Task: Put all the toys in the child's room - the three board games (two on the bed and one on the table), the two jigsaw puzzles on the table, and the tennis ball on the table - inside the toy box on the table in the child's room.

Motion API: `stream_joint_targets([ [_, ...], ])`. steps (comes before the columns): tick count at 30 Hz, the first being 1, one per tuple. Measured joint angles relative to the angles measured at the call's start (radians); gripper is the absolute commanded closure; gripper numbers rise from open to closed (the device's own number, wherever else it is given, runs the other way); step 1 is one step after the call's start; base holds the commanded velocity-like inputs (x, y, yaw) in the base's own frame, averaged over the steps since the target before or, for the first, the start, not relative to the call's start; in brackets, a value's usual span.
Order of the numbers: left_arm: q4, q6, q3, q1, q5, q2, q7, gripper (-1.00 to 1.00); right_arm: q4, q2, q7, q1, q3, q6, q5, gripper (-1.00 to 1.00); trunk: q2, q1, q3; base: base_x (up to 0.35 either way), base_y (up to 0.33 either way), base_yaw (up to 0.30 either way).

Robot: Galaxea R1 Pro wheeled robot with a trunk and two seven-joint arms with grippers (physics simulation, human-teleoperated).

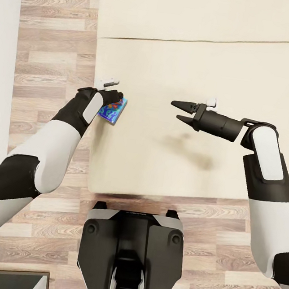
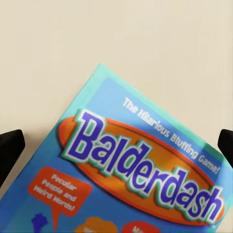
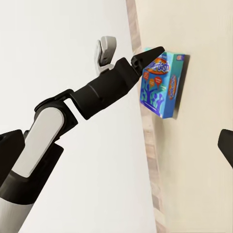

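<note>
A small blue board game point(image 1: 114, 110), printed "Balderdash" point(image 2: 145, 170), lies flat on the beige bed point(image 1: 202, 75) right at its left edge. My left gripper point(image 1: 112, 97) hovers over it, open, one fingertip point(image 2: 9, 150) on each side of the box; I cannot tell whether they touch it. In the right wrist view the box point(image 3: 162, 85) sits beneath the left arm's dark fingers point(image 3: 145, 56). Further right over the bare mattress, my right gripper point(image 1: 175, 111) is open and holds nothing.
Wood plank floor point(image 1: 52, 51) runs along the bed's left side and in front of it. A white wall point(image 1: 2, 54) stands at the far left. My dark base point(image 1: 131, 251) sits close against the bed's near edge. A seam point(image 1: 198, 39) crosses the mattress further back.
</note>
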Motion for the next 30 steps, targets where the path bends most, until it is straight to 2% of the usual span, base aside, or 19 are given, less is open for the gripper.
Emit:
stream_joint_targets([
  [21, 0.0, 0.0, 0.0, 0.0, -0.001, 0.0, 0.0, -1.0, 0.0, 0.0, 0.0, 0.0, 0.0, 0.0, 0.0, -1.0, 0.0, 0.0, 0.0, -0.031, -0.003, 0.0],
  [30, 0.0, 0.0, 0.0, 0.0, 0.0, 0.0, 0.0, -1.0, -0.001, 0.0, 0.0, 0.0, 0.0, 0.0, 0.0, -1.0, 0.0, 0.0, 0.0, -0.001, -0.17, 0.0],
])
